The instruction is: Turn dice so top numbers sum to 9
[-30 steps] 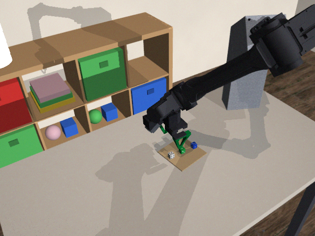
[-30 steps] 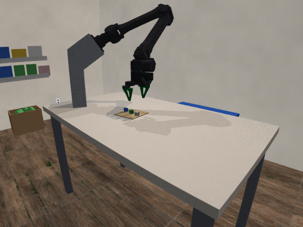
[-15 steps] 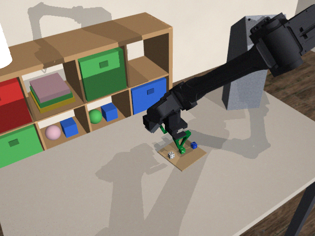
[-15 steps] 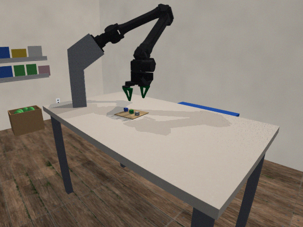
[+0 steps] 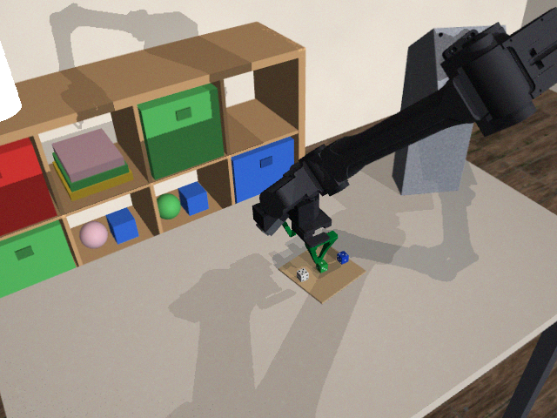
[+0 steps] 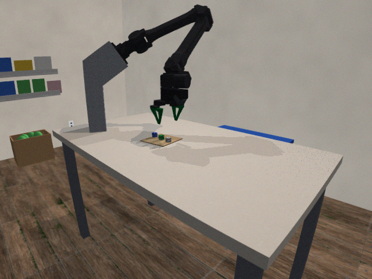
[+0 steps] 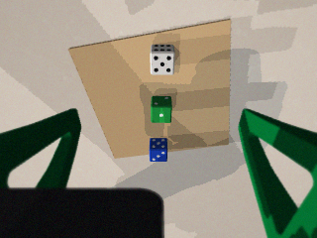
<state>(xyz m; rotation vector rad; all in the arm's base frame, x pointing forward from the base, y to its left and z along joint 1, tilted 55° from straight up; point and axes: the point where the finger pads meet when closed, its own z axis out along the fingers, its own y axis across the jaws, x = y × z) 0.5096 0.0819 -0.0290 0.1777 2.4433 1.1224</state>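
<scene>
Viewing the layout from largest to smallest, the counter (image 5: 135, 341) (image 6: 210, 168) (image 7: 30, 89) formed the working surface. The black arm (image 5: 382, 135) (image 6: 189, 39) reached over it, with its green fingers (image 5: 332, 236) (image 6: 158, 119) above the dice. The fingers stood fully open, gripping nothing.

The tan square mat (image 5: 325, 290) (image 6: 163, 143) (image 7: 106, 99) lay flat on the counter beneath them. Three dice sat apart in a row on the mat:

- White die (image 5: 302, 274) (image 6: 168, 139) (image 7: 162, 63): black pips; five on the upper face, six on the shaded side visible in the wrist view.
- Green die (image 5: 322, 266) (image 6: 161, 137) (image 7: 161, 112): middle position; white pips, one on the upper face, two on the shaded side.
- Blue die (image 5: 342, 257) (image 6: 154, 134) (image 7: 158, 153): white pips, three on the upper face, five on the shaded side. It sat close to a mat edge; whether its full base lay inside could not be determined.

The upper faces totalled nine.

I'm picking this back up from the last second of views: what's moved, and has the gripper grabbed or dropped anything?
Nothing has visibly moved, and nothing was taken hold of or let go. The gripper is still open above the mat; the white die, green die and blue die stayed put.
</scene>
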